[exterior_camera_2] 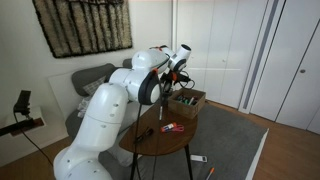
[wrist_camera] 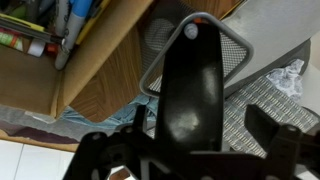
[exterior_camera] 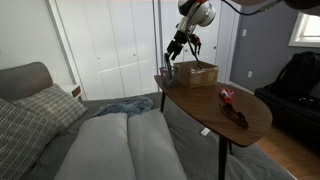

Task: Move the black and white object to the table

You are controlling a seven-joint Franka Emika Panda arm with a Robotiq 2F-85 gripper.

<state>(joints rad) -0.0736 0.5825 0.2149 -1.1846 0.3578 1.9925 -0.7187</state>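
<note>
The black object sits between the jaws; they are open and do not clamp it. At the bench edge beside the box, it could fall off.

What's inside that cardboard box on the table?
The wrist view shows pens and markers packed into one corner of the cardboard box. The rest of its inside lies outside that picture, but the second exterior view shows several markers lying across the box.
</note>
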